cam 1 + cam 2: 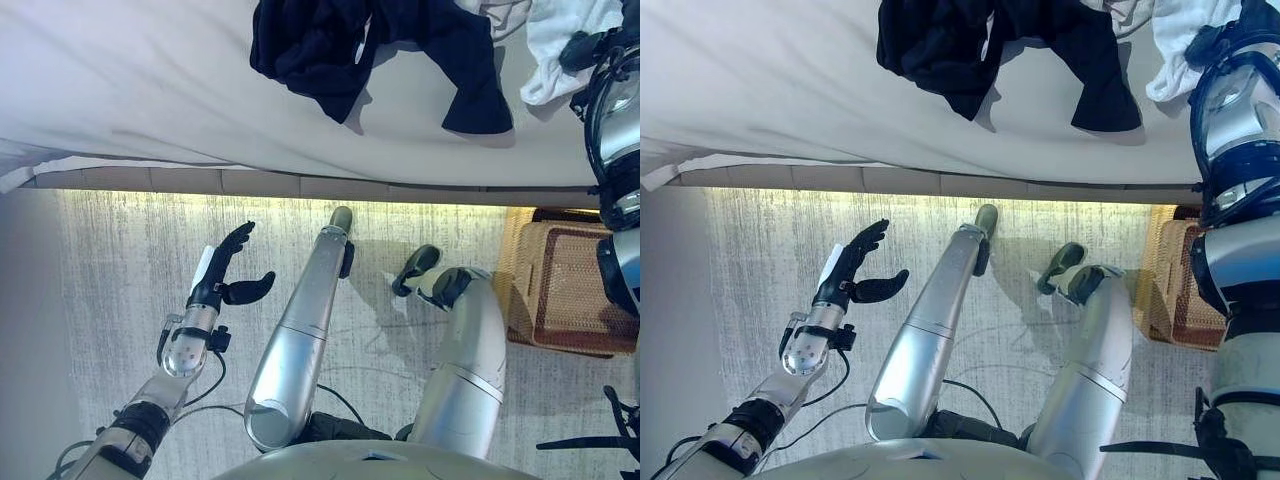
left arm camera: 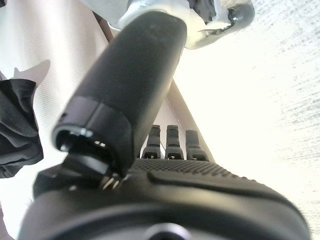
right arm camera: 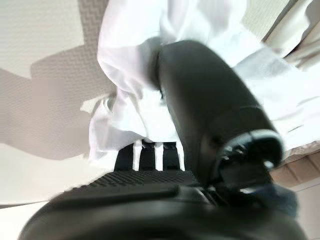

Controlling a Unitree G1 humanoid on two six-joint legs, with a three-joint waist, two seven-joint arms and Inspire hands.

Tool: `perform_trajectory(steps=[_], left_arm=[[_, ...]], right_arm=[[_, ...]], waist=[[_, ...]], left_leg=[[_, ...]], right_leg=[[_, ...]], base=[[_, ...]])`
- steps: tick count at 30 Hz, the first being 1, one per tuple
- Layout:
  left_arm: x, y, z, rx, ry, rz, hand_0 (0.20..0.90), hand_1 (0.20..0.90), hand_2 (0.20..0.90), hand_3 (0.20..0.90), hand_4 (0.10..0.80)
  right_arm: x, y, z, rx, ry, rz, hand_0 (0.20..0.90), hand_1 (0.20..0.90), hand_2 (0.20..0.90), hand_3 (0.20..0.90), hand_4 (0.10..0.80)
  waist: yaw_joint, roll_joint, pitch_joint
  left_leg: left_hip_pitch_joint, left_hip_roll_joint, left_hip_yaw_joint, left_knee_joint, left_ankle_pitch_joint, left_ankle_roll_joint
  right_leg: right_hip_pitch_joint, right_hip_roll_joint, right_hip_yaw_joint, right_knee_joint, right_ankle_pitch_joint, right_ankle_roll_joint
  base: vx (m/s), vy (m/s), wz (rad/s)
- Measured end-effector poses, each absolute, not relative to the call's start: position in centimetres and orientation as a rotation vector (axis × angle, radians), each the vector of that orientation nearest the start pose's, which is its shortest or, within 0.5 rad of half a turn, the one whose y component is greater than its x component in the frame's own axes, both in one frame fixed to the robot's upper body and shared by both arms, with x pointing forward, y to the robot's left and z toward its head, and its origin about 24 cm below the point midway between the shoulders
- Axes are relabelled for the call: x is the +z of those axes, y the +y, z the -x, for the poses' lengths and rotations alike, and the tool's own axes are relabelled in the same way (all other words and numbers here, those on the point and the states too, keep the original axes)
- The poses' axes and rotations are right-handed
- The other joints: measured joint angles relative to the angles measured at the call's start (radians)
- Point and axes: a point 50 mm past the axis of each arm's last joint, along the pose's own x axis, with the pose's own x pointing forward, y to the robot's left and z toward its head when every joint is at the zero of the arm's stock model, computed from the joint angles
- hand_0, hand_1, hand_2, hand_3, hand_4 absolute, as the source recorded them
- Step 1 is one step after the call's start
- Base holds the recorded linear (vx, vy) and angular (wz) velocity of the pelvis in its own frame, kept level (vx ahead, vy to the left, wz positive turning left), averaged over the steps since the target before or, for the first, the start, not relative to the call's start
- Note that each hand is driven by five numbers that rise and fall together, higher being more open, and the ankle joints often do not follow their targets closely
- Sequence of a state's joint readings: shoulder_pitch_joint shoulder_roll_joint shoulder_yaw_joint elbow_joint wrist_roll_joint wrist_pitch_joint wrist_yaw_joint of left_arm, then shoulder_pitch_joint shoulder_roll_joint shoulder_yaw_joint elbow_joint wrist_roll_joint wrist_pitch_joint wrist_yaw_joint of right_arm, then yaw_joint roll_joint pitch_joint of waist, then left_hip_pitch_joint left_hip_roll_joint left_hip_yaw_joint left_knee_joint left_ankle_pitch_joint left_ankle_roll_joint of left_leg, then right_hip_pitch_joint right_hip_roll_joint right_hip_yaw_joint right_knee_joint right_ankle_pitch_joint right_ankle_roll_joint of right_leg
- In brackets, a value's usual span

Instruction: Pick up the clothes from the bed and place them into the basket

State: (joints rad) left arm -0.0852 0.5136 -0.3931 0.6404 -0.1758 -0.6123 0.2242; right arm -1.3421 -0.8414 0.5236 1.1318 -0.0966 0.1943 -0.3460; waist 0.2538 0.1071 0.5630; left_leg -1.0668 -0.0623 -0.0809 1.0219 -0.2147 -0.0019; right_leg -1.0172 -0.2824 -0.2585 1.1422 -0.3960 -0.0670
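Observation:
A black garment [image 1: 340, 50] lies crumpled on the grey bed [image 1: 120, 80] at the far middle. A white garment [image 1: 555, 40] lies at the bed's far right. My right hand [image 1: 585, 48] is on it. In the right wrist view my thumb [image 3: 210, 100] presses into the bunched white cloth [image 3: 130, 60], and my fingers run under it. The cloth still lies on the sheet. My left hand [image 1: 225, 275] is open and empty over the floor, below the bed's edge. A woven basket [image 1: 570, 290] stands on the floor at the right.
The bed's edge [image 1: 300, 182] runs across the view between the floor and the sheet. A pale carpet [image 1: 120, 260] covers the floor. Another light cloth [image 1: 495, 12] lies beside the white garment at the far edge.

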Motion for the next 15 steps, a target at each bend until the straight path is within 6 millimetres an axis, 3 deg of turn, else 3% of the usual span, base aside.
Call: perform_trajectory(steps=[7,10,15], left_arm=[[-2.9,23.1,-22.0,-0.083,0.071,-0.399,0.900,0.900,0.900,0.900,0.800],[-3.3,23.3,-21.6,-0.094,0.102,-0.401,0.900,0.900,0.900,0.900,0.800],[-4.1,23.7,-21.3,-0.066,0.148,-0.392,0.900,0.900,0.900,0.900,0.800]], right_arm=[[26.1,-33.3,-38.2,-0.600,0.045,0.996,0.300,0.300,0.300,0.200,0.100],[24.7,-33.7,-38.0,-0.563,0.064,0.935,0.300,0.300,0.300,0.200,0.100],[24.1,-34.6,-37.5,-0.567,0.079,0.874,0.300,0.300,0.300,0.200,0.100]], waist=[[-0.008,-0.003,0.001],[-0.010,-0.007,0.002],[-0.010,-0.010,0.004]], left_leg=[[0.213,0.010,0.020,-0.110,0.003,0.003],[0.326,0.008,0.031,-0.194,0.044,0.010],[0.535,0.013,0.033,-0.406,0.101,-0.003]], right_leg=[[0.204,0.014,0.001,-0.118,0.003,0.003],[0.310,0.017,-0.002,-0.195,0.040,0.031],[0.500,0.036,-0.025,-0.398,0.137,0.033]], base=[[0.059,0.028,-0.09],[0.055,0.000,-0.05],[0.029,0.034,-0.07]])
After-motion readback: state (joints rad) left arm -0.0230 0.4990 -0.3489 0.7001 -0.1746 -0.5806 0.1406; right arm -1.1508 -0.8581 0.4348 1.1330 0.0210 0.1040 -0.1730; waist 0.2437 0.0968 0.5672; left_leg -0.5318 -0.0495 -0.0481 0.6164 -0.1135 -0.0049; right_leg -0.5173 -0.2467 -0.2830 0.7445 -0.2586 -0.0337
